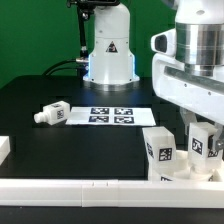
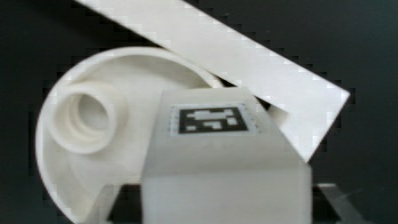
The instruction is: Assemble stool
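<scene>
Closest to the wrist camera you have the held leg (image 2: 217, 165), running away from the lens with its square tag (image 2: 210, 120) facing you. The pincer (image 2: 222, 208) looks clamped on it, since the leg's body fills the whole gap between the two dark jaws, though the contact itself is in shadow. Gripping it by the body leaves the far end in a socket of the seat, which I judge is what you want for screwing it in. Beyond it lies the seat (image 2: 71, 150), hollow side up so that another round socket (image 2: 80, 110) is open to you. The seat rests against the long rail (image 2: 231, 55), which probably serves as a stop so the disc does not slide when you press down. Relative to the pincer, the seat sits under and past the leg's far end. That open socket is not in line with the leg but just beside it, on the side away from the rail, and the next move likely turns the leg to screw it in. In the exterior view the arm hangs low at the exterior view's right, above a tagged standing leg (image 1: 160, 150). The seat itself is only partly hidden there. A loose leg (image 1: 52, 115) lies well apart on the desk (image 1: 60, 90), near the marker board (image 1: 110, 113).
</scene>
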Available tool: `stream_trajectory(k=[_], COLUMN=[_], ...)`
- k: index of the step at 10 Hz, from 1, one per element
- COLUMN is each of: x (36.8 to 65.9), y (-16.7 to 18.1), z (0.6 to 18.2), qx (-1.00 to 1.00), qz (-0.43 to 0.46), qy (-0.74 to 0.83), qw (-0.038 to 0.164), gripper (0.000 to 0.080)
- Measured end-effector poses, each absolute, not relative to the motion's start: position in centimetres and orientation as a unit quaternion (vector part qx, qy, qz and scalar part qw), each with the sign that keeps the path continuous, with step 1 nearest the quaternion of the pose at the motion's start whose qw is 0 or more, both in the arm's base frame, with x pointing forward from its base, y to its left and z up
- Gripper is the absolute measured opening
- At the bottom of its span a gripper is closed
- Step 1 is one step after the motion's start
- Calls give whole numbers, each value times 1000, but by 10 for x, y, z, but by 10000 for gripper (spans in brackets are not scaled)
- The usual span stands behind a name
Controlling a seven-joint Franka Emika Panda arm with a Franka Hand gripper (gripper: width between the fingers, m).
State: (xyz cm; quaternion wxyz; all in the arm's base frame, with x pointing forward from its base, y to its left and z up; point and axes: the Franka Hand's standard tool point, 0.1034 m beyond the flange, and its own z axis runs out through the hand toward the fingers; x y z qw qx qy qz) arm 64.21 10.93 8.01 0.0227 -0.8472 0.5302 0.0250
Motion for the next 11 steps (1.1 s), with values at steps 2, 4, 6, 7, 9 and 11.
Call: stream_trajectory(k=[2, 4, 6, 7, 9, 11], x=[642, 641, 636, 634, 634, 632], y=[109, 106, 105, 105, 105, 105], z=[80, 79, 79, 80, 79, 78], qx=[-810, -702, -567, -561, -521, -447], qz=[27, 21, -14, -11, -2, -31], qy=[585, 710, 818, 823, 847, 880], qw=[21, 45, 96, 93, 100, 159], gripper=[334, 334, 334, 334, 335, 335])
